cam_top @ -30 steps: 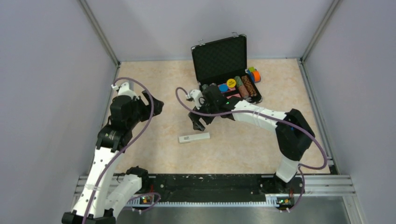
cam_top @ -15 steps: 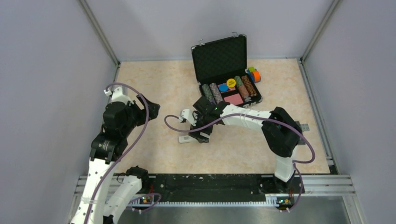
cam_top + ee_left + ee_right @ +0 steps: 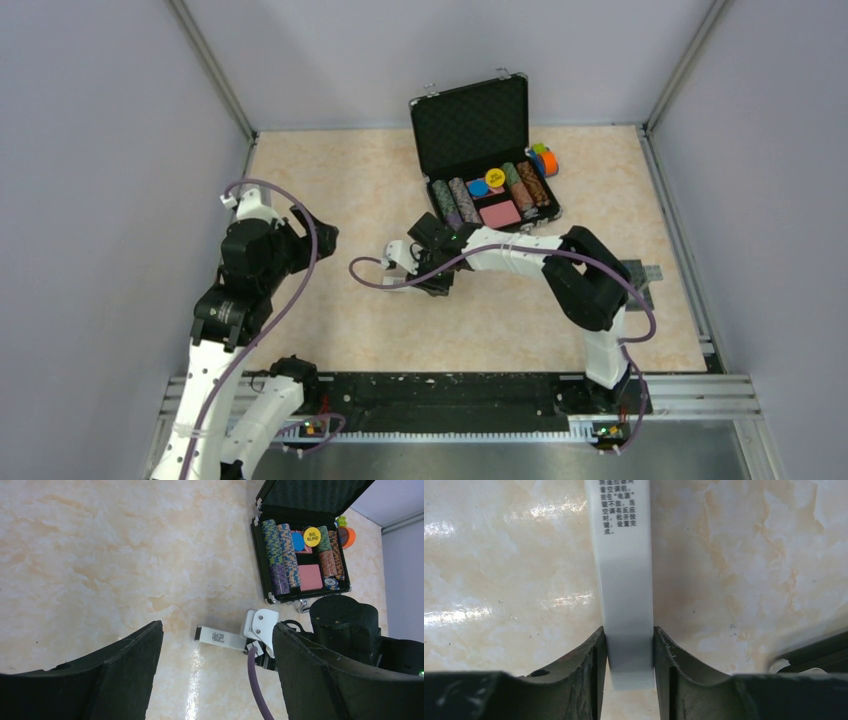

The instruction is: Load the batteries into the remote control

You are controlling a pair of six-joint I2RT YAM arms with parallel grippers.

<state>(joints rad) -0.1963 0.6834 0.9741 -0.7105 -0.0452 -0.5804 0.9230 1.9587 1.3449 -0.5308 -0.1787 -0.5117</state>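
Observation:
The remote control [image 3: 626, 580], a slim white bar with a printed label, lies flat on the marble-patterned table. My right gripper [image 3: 629, 645] is shut on its near end, both fingers pressed against its long sides. In the left wrist view the remote control [image 3: 220, 638] sticks out to the left from under the right wrist. From above, my right gripper [image 3: 432, 280] sits low at the table's middle and covers most of the remote. My left gripper [image 3: 318, 228] hangs open to the left, above bare table, holding nothing. The batteries are out of view.
An open black case [image 3: 470, 120] with rows of poker chips [image 3: 455, 200] stands at the back, right behind the right wrist. Orange and green pieces [image 3: 545, 158] lie beside it. A grey baseplate [image 3: 640, 272] lies at the right edge. Walls close in three sides.
My right arm moved down onto the remote and its fingers closed on it. The left arm drew back slightly to the left.

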